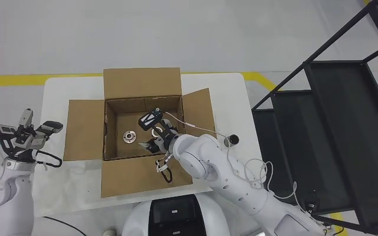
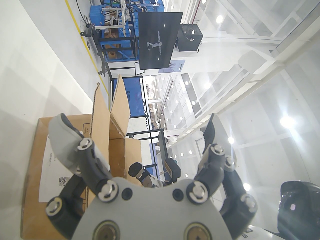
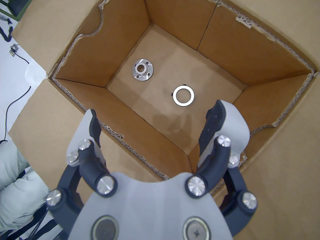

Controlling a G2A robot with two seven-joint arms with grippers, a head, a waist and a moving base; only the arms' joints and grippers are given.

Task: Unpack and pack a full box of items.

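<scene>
- Currently, the open cardboard box (image 1: pixel 142 82) is being kept on the white table (image 1: pixel 230 94).
- A flanged metal hub (image 3: pixel 142 69) and a flat ring (image 3: pixel 184 95) are being held on its floor, apart.
- The right gripper (image 3: pixel 155 108) is being held above the box, jaws spread, empty.
- The left gripper (image 2: pixel 135 121) is being held left of the box, jaws likewise spread, empty.
</scene>
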